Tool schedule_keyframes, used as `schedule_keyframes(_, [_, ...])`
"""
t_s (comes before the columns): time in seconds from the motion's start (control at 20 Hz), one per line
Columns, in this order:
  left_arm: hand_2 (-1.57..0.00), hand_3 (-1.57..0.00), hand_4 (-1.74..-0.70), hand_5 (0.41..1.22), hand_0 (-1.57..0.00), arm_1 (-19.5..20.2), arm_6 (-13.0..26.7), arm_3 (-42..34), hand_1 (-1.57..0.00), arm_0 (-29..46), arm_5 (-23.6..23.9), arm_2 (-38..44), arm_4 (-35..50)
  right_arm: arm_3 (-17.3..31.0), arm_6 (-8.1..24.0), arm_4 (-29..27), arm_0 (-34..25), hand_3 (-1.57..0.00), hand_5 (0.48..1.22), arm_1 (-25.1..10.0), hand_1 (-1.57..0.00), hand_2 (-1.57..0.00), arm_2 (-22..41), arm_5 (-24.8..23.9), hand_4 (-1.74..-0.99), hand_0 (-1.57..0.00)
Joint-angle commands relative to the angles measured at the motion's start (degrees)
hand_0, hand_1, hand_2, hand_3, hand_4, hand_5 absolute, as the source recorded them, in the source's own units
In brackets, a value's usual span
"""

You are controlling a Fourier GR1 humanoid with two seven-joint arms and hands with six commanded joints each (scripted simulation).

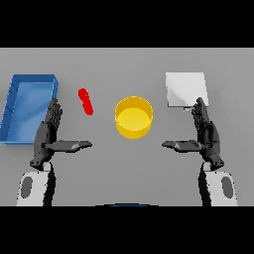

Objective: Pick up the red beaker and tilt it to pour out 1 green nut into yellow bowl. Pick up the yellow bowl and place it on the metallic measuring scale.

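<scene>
a blue rectangular tray [15, 106] sits at the far left of the grey desk [129, 163], open side up, with raised walls and a flat blue floor, its long sides running slightly slanted.

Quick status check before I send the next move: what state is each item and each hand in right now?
red beaker: on the table, upright, untouched.
yellow bowl: upright at centre, no nut visible inside.
metallic scale: nothing on it.
blue bin: at far left; nothing visible inside.
left hand: open, holding nothing, below the beaker.
right hand: open, holding nothing, just below the scale.
</scene>
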Motion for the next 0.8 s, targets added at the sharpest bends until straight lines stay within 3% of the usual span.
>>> schedule_keyframes(0.0, [0.0,0.0,-1.14,0.66,0.0,-0.09,0.03,0.02,0.0,-0.05,0.1,-0.06,-0.04,-0.06,-0.03,0.05,0.06,0.0,0.578,0.11,0.0,0.0,0.1,-0.08,-1.071,0.0])
schedule_keyframes(0.25, [0.0,0.0,-1.14,0.66,0.0,-0.97,-0.17,-0.22,0.0,0.05,0.67,-0.91,-0.87,0.13,0.06,0.99,0.28,0.0,0.578,1.08,0.0,0.0,0.89,-0.76,-1.071,0.0])
schedule_keyframes(0.35, [0.0,0.0,-1.14,0.66,0.0,1.69,-1.11,-5.95,0.0,3.72,-0.19,-5.1,-5.91,-4.67,-6.5,11.6,4.01,0.0,0.577,-2.3,0.0,0.0,5.56,-3.47,-1.072,0.0])
schedule_keyframes(0.45, [0.0,0.0,-1.14,0.662,0.0,2.59,0.84,-9.97,0.0,5.53,-0.33,-6.92,-7.82,-6.71,-6.18,16.88,5.67,0.0,0.577,-2.81,0.0,0.0,8.25,-4.73,-1.064,0.0])
schedule_keyframes(0.55, [0.0,0.0,-1.14,0.657,0.0,3.4,3.02,-10.65,0.0,5.74,-0.55,-7.26,-8.6,-7.49,-4.78,16.94,5.46,0.0,0.585,-3.18,0.0,0.0,8.2,-4.43,-1.084,0.0])
schedule_keyframes(0.75, [0.0,0.0,-1.14,0.649,0.0,2.99,5.62,-9.07,0.0,4.66,-0.78,-7.83,-9.15,-7.95,-5.06,15.16,5.63,0.0,0.614,-3.09,0.0,0.0,8.11,-3.04,-1.147,0.0])
